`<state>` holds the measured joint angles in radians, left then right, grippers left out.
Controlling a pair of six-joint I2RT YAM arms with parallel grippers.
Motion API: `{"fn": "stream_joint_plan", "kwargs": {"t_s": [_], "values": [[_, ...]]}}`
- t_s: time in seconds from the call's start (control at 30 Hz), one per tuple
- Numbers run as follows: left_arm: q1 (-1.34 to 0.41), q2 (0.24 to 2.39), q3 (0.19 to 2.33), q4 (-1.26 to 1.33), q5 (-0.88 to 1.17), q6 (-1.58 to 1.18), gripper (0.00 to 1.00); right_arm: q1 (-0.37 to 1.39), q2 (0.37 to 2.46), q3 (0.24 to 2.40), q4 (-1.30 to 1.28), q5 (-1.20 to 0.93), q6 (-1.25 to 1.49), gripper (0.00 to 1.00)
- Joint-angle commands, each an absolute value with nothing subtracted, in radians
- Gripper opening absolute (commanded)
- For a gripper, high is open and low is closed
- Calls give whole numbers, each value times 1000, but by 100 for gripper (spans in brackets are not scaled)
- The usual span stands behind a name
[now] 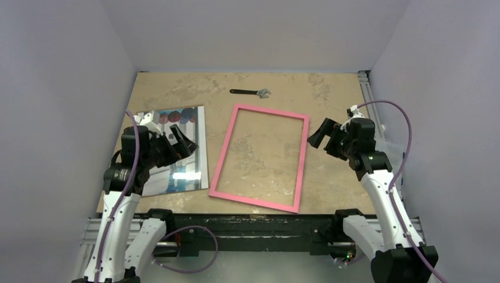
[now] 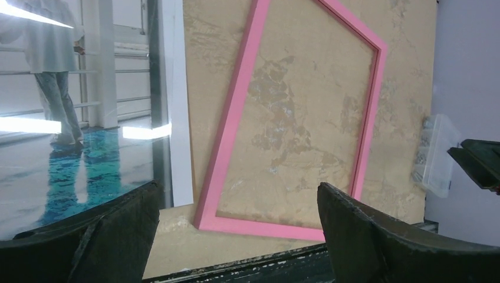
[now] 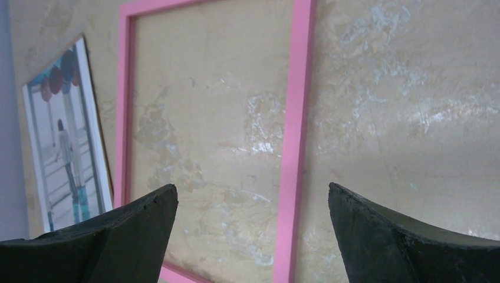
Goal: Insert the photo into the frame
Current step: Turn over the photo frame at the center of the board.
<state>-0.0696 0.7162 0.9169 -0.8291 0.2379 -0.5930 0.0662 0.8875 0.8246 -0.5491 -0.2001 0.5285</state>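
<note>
Pink is marking the frame (image 1: pixel 224 149) in your top view: it is lying flat, face up, slightly skewed at mid-table, with the table (image 1: pixel 330 94) showing through its opening. The photo (image 1: pixel 186 174) is lying picture-side up just left of it, apart from it, and a wrench (image 1: pixel 250 92) is sitting at the far side. Your left gripper (image 1: pixel 184 143) is hovering over the photo's right part with its jaws spread wide and nothing between them; your right gripper (image 1: pixel 321 137) is hanging just right of the frame, equally wide and empty. Your left wrist camera is showing its gripper (image 2: pixel 239 194) gaping above the strip of table between the photo (image 2: pixel 76 135) and the frame (image 2: pixel 227 130), and the print is throwing back bright glare. I am judging it a thin, light, glossy sheet that is likely to bend and slide, so you are better off taking its right edge or a corner than pressing on the face. Your right wrist camera is showing that gripper (image 3: pixel 252 194) open over the frame's (image 3: pixel 296 118) right bar, with the photo (image 3: pixel 65 147) far off to the left. That frame is looking stiff and light, though any pane in it is probably fragile, so you should be gripping a bar.
</note>
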Motion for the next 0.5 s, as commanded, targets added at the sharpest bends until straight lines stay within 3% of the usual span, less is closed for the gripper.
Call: {"fn": "stream_joint_plan", "kwargs": {"t_s": [0.0,0.23,0.47], "values": [[-64,723,907,-775,357,-640,100,67,921,781,-605,-164,490,99],[-105,730,817,-627,464,-726,100,69,1001,696,-583,-154,476,99],[-335,960,1081,-790,289,-668,100,91,1122,675,-509,-183,501,96]]}}
